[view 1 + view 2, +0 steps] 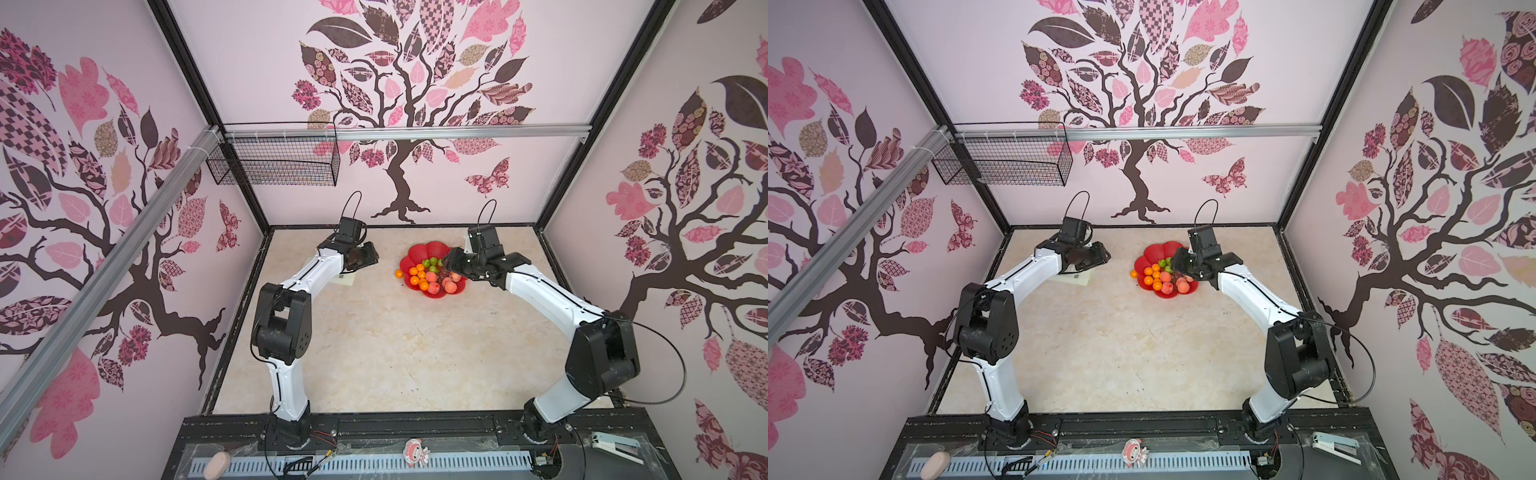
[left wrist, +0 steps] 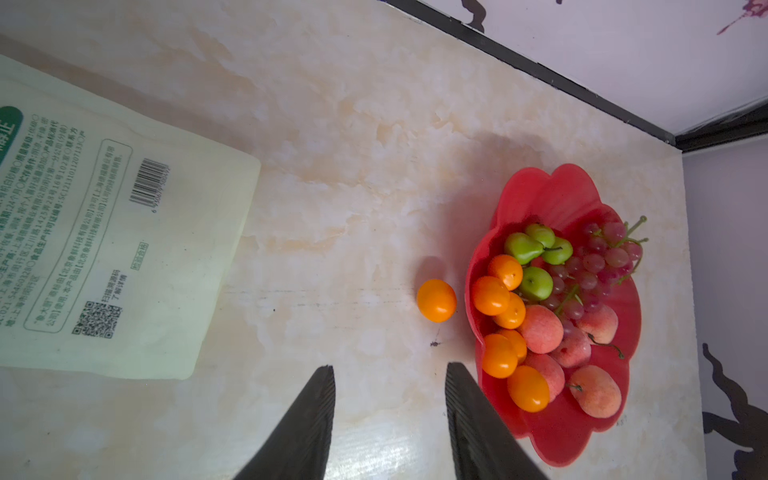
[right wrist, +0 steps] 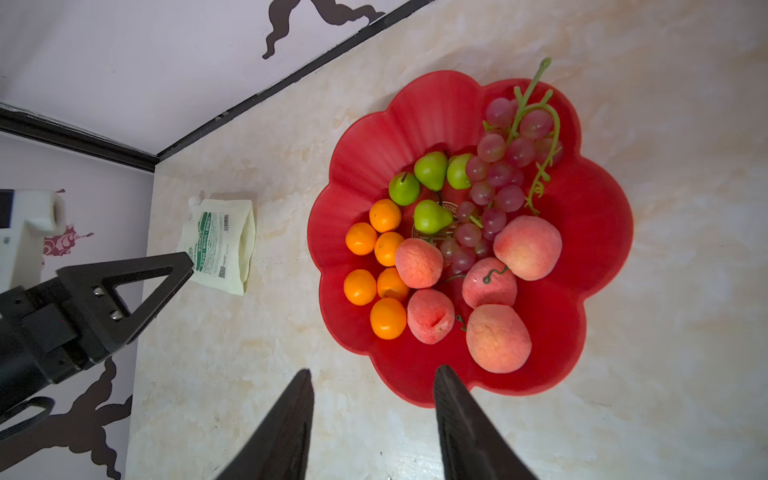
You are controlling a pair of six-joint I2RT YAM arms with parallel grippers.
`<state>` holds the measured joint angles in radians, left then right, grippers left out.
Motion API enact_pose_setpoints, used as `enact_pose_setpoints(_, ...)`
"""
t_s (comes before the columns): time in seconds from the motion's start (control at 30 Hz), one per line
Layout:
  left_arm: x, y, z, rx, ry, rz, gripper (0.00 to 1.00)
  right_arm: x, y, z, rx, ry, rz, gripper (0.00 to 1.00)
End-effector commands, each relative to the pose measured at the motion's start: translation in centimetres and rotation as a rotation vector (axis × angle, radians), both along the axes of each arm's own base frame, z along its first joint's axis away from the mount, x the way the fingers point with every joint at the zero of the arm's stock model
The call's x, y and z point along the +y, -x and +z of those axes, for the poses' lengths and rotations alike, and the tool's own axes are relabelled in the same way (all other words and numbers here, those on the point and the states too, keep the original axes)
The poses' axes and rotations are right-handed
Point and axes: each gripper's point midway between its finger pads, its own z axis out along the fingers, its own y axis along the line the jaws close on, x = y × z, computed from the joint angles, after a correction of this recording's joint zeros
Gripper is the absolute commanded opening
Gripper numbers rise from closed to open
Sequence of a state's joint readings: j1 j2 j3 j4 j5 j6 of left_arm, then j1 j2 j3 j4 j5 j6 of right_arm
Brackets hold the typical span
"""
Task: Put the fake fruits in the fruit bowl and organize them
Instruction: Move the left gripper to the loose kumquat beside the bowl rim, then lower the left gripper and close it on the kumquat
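Near part of fruit bowl (image 3: 419, 108), far centre-right on tabletop (image 1: 374, 353): five peaches (image 3: 528, 247), with six oranges (image 3: 386, 249) packed at their left. Grouped by kind, so sorting looks nearly done. One stray orange (image 2: 436, 300) lies on the tabletop just left of the rim, probably the last to go. Farther in: four pears (image 3: 432, 170), grape bunch (image 3: 494, 174); far lobes bare. Right gripper (image 3: 374, 370) is empty, jaws apart, over the bowl's right side. Left gripper (image 2: 390, 368) is empty, jaws modestly apart, above the white pouch (image 2: 124, 232) at far left, facing the stray on its side, so that pick is likely its job.
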<state>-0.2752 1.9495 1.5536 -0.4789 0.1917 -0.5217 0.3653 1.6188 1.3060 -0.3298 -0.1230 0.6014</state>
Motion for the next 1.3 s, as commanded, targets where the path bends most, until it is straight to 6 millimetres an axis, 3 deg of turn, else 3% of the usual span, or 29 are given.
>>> enact_pose_setpoints(0.0, -0.2, -0.5, -2.1, 0.033, 0.031, -0.007, 0.47, 0.6, -1.5, 0.8, -0.036, -0.002, 0.004, 0.5)
enact_pose_setpoints(0.3, -3.2, -1.3, -3.9, 0.07, 0.071, -0.091, 0.48, 1.7, -3.3, -0.3, -0.015, -0.002, 0.02, 0.5)
enact_pose_setpoints(0.7, -8.0, -1.5, -5.2, 0.085, 0.034, -0.175, 0.47, 1.5, -3.1, -1.3, -0.003, 0.02, 0.026, 0.52)
enact_pose_setpoints(1.27, -7.8, -2.0, -6.2, 0.092, -0.011, -0.123, 0.28, 1.4, -3.0, -1.0, -0.01, 0.03, 0.033, 0.52)
